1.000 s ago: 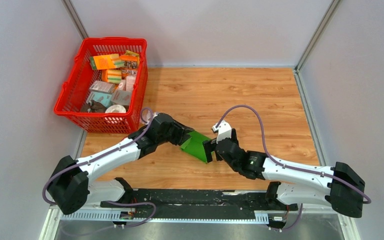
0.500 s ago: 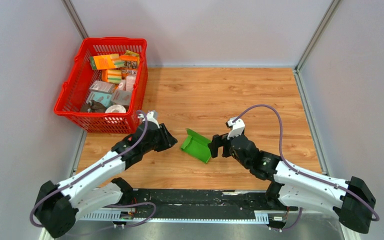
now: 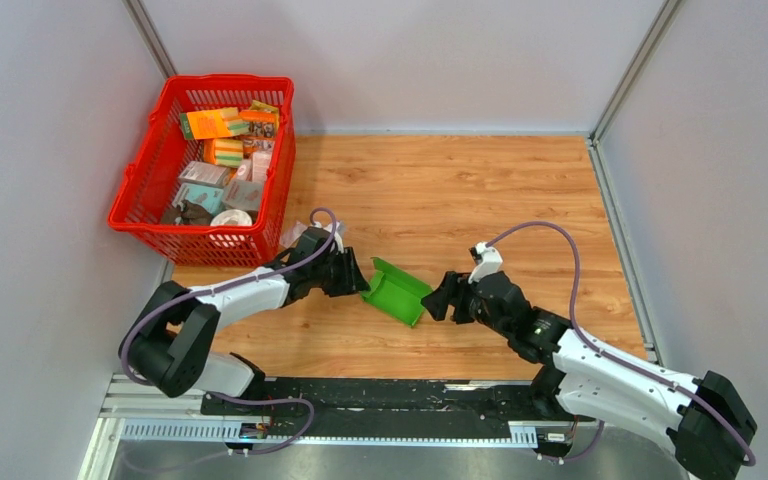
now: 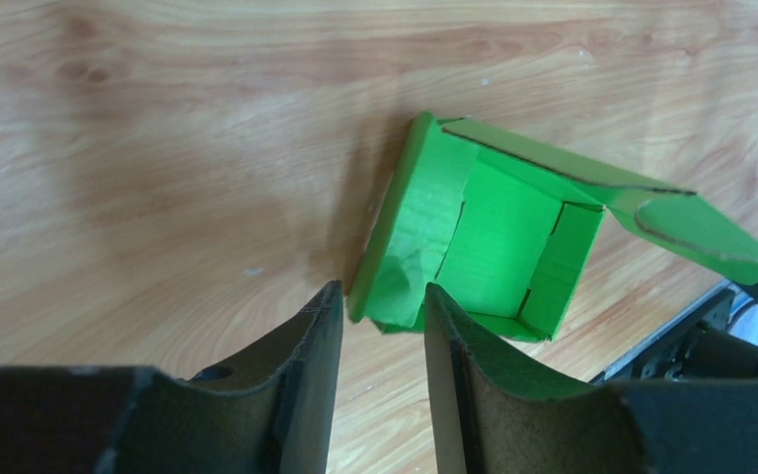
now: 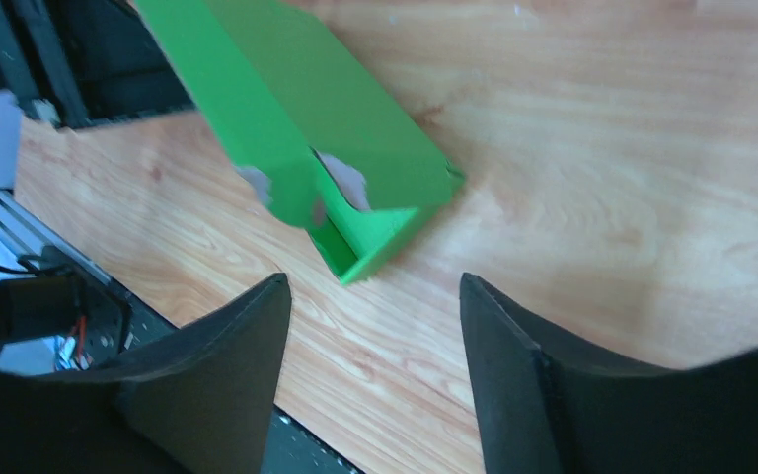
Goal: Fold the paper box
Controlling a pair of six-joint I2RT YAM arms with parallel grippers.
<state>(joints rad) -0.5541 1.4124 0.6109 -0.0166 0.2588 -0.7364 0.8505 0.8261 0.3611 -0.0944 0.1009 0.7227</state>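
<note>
Paper box [image 3: 396, 292]: half-folded open tray, on the table [image 3: 440, 190] between my grippers.
Left gripper [image 3: 356, 277]: jaws apart, straddling its left wall corner; backed off a moment ago.
Right gripper [image 3: 438, 300]: open, empty, pulled farther from its right end.

Left arm [image 3: 230, 293] & right arm [image 3: 610, 368]: white shells w/ black joints, bases & wrists; purple cable [image 3: 540, 224] loops off each; small white cam block [image 3: 487, 262] atop ea wrist
</note>
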